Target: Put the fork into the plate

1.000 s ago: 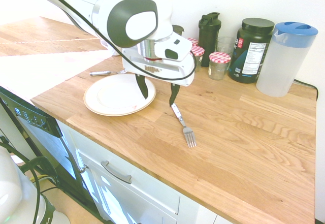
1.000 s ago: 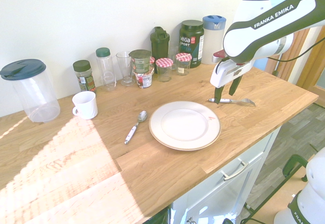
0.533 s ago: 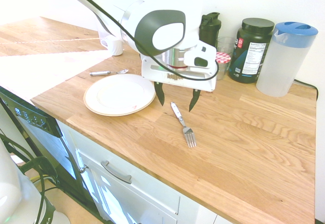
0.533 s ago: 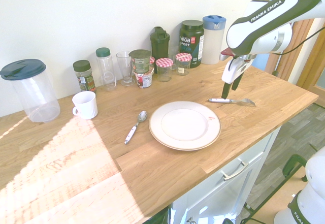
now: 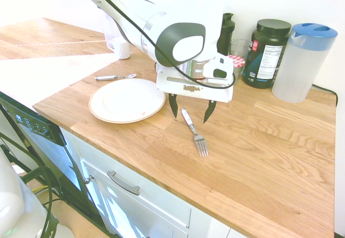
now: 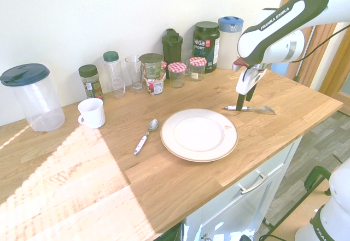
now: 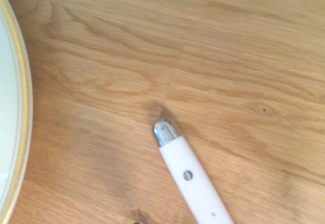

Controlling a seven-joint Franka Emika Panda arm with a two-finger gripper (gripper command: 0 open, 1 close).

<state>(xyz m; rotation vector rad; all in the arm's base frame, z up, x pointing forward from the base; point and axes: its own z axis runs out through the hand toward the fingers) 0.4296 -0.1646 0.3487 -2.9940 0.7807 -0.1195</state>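
The fork lies flat on the wooden counter, right of the plate, tines toward the counter's front edge. My gripper hangs open just above the fork's handle end, one finger on each side of it. In the second exterior view the gripper stands over the fork, beside the plate. The wrist view shows the pale fork handle with its metal cap, and the gold plate rim at the picture's side.
A spoon lies on the plate's other side, a white mug further off. Jars, a glass, a shaker bottle, a dark tub and lidded pitchers line the wall. The counter's front edge is close.
The gripper has swung away from the plate's edge to over the fork's handle, turned so its fingers straddle the handle, and come lower. The fork and plate have not moved.
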